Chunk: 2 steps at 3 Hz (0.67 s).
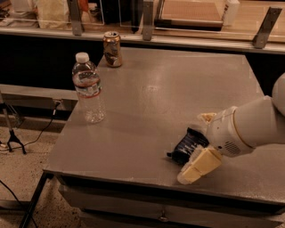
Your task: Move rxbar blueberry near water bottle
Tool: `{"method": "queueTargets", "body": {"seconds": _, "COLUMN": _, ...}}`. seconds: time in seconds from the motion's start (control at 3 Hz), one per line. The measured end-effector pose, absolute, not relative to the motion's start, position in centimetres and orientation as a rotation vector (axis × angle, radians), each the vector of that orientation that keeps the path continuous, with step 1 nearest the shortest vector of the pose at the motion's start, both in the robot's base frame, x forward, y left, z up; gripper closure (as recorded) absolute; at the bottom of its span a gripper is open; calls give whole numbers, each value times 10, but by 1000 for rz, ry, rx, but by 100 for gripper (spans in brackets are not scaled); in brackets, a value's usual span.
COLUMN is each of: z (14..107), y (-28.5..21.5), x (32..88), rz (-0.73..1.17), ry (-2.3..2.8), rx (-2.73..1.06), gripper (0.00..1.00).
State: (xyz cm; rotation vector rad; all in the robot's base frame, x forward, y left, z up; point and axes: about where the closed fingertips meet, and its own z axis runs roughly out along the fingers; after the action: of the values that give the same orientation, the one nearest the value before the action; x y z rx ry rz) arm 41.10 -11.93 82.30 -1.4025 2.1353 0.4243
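The rxbar blueberry (186, 146), a dark navy wrapper with white text, lies near the front right edge of the grey table (147, 102). My gripper (194, 148) reaches in from the right. Its cream fingers (198, 165) stand apart on either side of the bar, one behind it and one in front. The water bottle (89, 91), clear with a white cap, stands upright near the table's left edge, well apart from the bar.
A dented metal can (112, 49) stands at the table's back left edge. A counter with racks and a board (187, 13) runs behind the table. Cables and a stand foot (13, 138) lie on the floor to the left.
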Motion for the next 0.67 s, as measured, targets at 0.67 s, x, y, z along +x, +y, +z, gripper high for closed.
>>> {"method": "queueTargets", "body": {"seconds": 0.67, "z": 816, "y": -117, "x": 413, "rz": 402, "ry": 2174, "rx": -1411, "gripper": 14}}
